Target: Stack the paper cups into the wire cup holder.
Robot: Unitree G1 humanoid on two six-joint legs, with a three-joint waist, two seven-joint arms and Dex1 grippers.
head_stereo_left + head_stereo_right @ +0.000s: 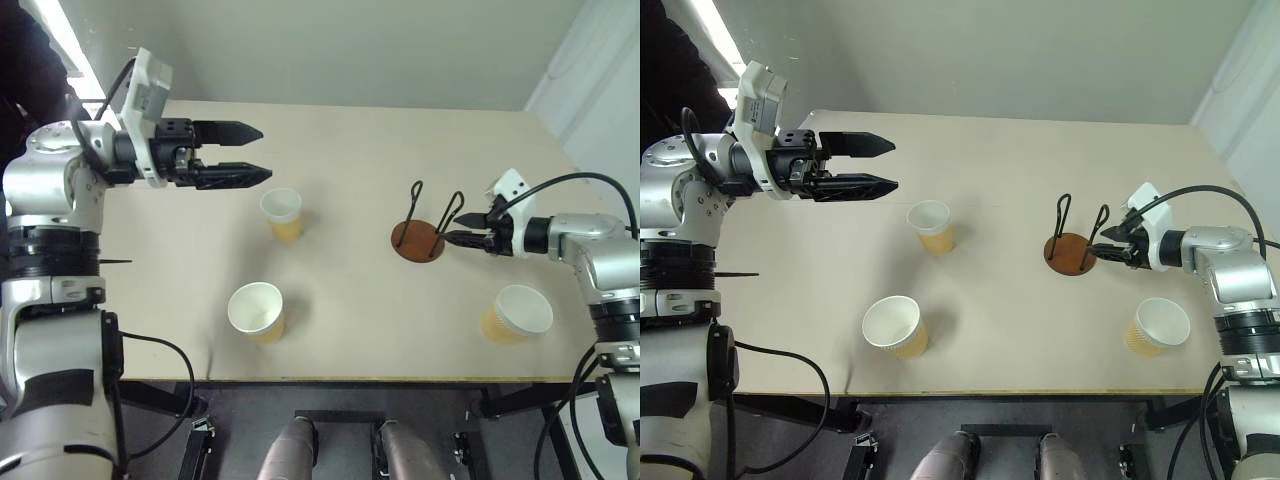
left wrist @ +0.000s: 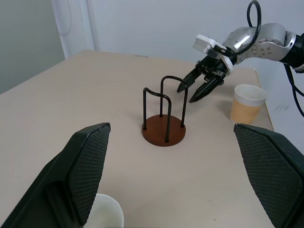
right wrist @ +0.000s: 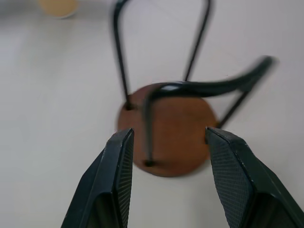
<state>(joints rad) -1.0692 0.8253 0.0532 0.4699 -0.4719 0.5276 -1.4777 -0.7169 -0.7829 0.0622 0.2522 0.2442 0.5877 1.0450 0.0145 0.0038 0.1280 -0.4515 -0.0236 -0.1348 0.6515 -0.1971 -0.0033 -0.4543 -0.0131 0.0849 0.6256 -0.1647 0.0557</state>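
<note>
Table (image 1: 350, 330): I see a pale tan top carrying the holder and three cups, all upright and well apart from one another.
Holder (image 1: 417, 241): round red-brown base with two upright black wire loops; it stands right of centre and has no cup in it.
Far cup (image 1: 282, 214): near the table's middle, left of the holder, mouth up.
Near-left cup (image 1: 256, 311): close to the near edge, nearer than the far cup.
Right cup (image 1: 516, 314): at the near right, nearer than the holder and to its right.
Left gripper (image 1: 246, 154): I have it raised over the far left of the table, pointing level toward the right; its fingers (image 2: 90, 166) stand wide apart with nothing between them.
Right gripper (image 1: 450, 228): just beside the holder's right side, pointing left and a little downward; its fingers (image 3: 118, 175) are partly open and hold nothing.
Right wrist view: I see the base between the two fingertips and the nearer loop just ahead; whether a tip touches the wire I cannot tell.
Left wrist view: the holder sits between the wide fingers in the distance, with the right gripper at its far loop.
</note>
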